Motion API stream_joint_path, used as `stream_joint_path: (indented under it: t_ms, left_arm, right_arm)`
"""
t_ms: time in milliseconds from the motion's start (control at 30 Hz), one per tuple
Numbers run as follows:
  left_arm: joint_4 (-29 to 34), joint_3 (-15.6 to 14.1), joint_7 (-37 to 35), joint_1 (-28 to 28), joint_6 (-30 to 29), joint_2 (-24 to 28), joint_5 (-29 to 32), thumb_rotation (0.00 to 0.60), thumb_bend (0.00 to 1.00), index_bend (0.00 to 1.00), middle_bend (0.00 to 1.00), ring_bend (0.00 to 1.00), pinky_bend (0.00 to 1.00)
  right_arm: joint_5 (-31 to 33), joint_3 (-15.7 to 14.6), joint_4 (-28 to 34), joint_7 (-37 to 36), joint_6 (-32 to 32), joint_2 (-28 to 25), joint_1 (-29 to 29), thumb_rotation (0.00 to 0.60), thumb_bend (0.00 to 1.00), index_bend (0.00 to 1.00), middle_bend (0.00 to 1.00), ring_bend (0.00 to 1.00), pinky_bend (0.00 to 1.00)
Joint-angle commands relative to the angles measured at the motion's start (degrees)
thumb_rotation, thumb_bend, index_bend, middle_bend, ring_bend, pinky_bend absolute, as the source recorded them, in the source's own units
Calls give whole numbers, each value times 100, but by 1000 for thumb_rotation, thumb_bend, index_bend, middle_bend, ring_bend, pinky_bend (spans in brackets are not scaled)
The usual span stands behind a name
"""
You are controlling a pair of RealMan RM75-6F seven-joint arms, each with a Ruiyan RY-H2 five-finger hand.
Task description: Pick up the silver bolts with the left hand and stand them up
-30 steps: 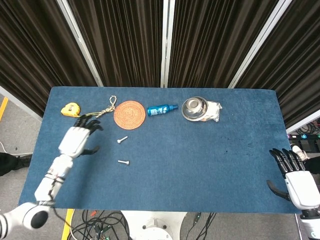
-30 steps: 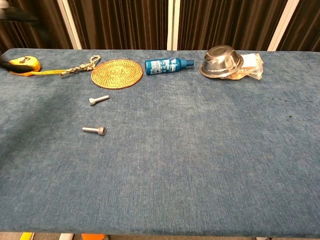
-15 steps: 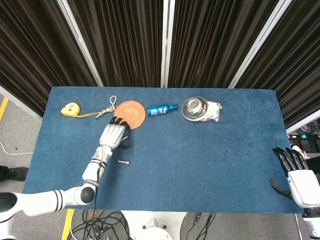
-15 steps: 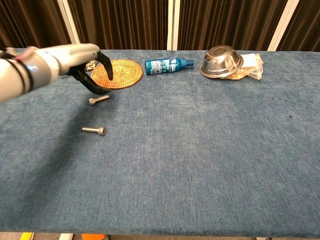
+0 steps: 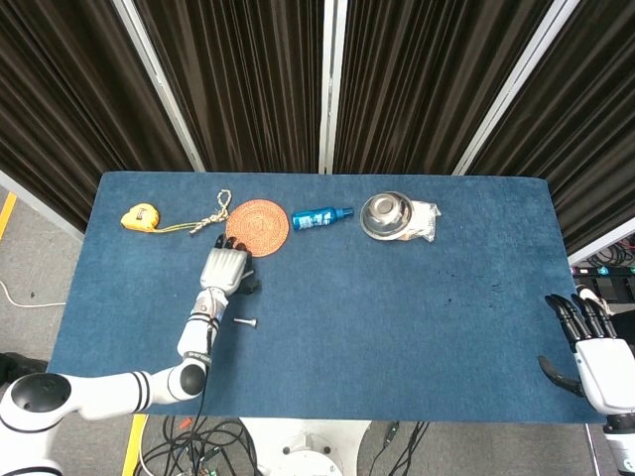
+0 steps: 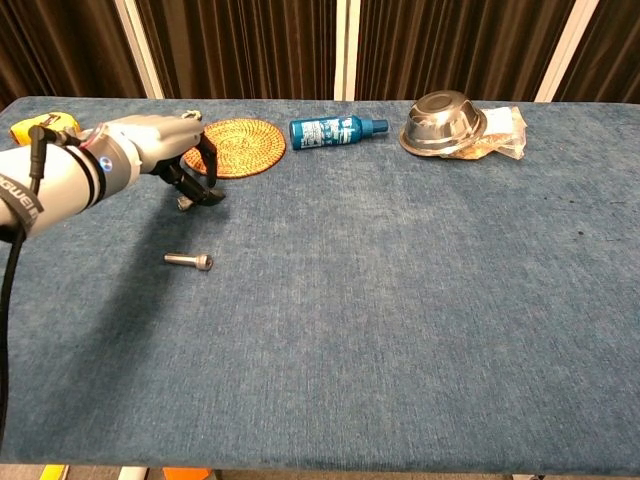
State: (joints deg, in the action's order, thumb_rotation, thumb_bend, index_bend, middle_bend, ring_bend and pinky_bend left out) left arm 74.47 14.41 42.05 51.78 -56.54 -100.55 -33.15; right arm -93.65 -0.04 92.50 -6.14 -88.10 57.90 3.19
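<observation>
A blue felt-like table top (image 6: 400,320) fills the chest view, with dark pleated curtains (image 5: 248,79) and pale uprights behind its far edge. Nearest, one silver bolt (image 6: 189,261) lies flat on the cloth, apart from the left hand (image 6: 165,150), which hangs just beyond it. That hand is palm down with dark fingertips (image 6: 212,170) curled toward the cloth over a second silver bolt (image 6: 184,204); only one end of that bolt peeks out below the fingers, and I cannot tell whether they are gripping or touching it. The right hand (image 5: 595,352) hovers above the table's near right corner, fingers spread, holding nothing. Farther back sit a yellow tape measure (image 5: 140,215), a knotted cord (image 5: 213,214), a round woven coaster (image 5: 258,224), a blue bottle (image 5: 321,216) on its side, and a steel bowl (image 5: 385,214) against crumpled plastic wrap (image 5: 425,218).
</observation>
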Motion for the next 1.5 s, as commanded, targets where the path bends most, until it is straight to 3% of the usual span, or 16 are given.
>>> stream_joint_path:
  t_ms: [33, 400, 900, 1133, 1500]
  left_arm:
    - [-111, -39, -26, 2, -9, -45, -39, 409, 308, 439, 217, 84, 51]
    - [-290, -117, -76, 36, 116, -184, -69, 415, 311, 461, 217, 85, 51]
    - [81, -436, 62, -76, -213, -96, -623, 440, 342, 485, 218, 85, 48]
    - [60, -425, -18, -145, -400, -135, -868, 582, 348, 481, 217, 85, 47]
    - [-99, -428, 110, -165, -400, -289, -928, 600, 357, 475, 218, 84, 46]
  right_arm:
    - [-4, -1, 1, 2, 3, -1, 0, 600, 205, 0, 113, 0, 52]
    - [19, 3, -3, -9, 17, -6, -10, 600, 206, 0, 118, 0, 52]
    - [31, 7, 30, 22, 31, -20, -18, 600, 206, 0, 121, 0, 52]
    - [27, 10, 40, 33, 14, -27, -31, 600, 208, 0, 124, 0, 52]
    - [34, 18, 2, -19, -1, -23, -42, 600, 207, 0, 128, 0, 52]
